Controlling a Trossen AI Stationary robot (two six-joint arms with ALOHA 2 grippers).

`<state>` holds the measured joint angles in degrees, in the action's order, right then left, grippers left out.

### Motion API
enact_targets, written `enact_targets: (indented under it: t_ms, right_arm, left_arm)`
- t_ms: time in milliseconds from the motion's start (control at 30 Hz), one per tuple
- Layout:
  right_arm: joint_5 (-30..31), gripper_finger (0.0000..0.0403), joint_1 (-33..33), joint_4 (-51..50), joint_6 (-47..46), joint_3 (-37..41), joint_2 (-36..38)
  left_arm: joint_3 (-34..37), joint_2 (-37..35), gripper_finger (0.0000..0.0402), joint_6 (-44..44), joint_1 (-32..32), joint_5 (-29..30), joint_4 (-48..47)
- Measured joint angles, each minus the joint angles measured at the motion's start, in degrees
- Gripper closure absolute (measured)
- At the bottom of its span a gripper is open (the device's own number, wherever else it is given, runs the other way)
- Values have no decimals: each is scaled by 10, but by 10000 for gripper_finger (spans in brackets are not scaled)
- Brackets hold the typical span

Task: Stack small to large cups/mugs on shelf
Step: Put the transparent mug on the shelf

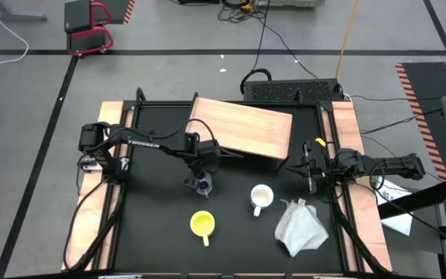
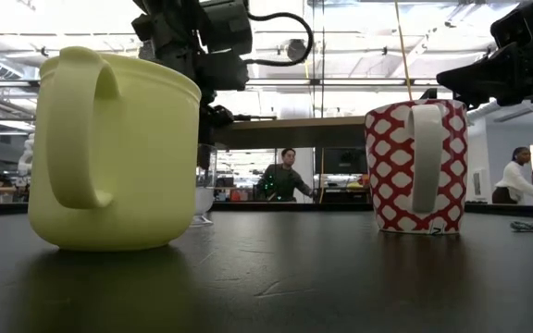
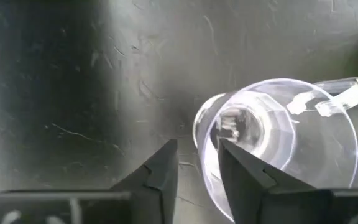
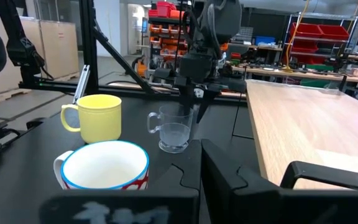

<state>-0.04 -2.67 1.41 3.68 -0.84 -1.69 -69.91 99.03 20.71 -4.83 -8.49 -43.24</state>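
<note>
A small clear glass cup (image 1: 203,185) stands upright on the black table in front of the wooden shelf (image 1: 242,128). My left gripper (image 3: 197,168) points down over it, open. One finger (image 3: 244,177) is inside the rim and one (image 3: 157,177) is outside, astride the cup's wall (image 3: 202,134) opposite the handle (image 3: 344,96). Bare table shows between the outer finger and the wall. The yellow mug (image 1: 202,224) and the white mug with a red pattern (image 1: 261,198) stand on their bases nearer the front. My right gripper (image 1: 310,167) waits closed at the shelf's right end.
A crumpled white cloth (image 1: 300,226) lies at the front right. The shelf's board (image 4: 303,124) stands at a slant on dark legs at the table's far middle. Pale wooden strips (image 1: 91,225) run along both sides of the table. People show in the room behind (image 2: 285,176).
</note>
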Motion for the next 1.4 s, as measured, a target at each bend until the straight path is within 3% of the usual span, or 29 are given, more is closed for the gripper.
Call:
enact_targets:
  t_ms: [233, 500, 1033, 1400]
  right_arm:
    - [0, 403, 0, 0, 0, 0, 0]
    - [0, 403, 0, 0, 0, 0, 0]
    - [0, 403, 0, 0, 0, 0, 0]
    - [0, 403, 0, 0, 0, 0, 0]
  left_arm:
    - [0, -2, 392, -9, 0, 4, 2]
    - [0, -9, 397, -10, 0, -1, -1]
    - [0, -110, 400, -13, 0, 8, -8]
    - [0, -114, 401, -7, 0, 17, -38]
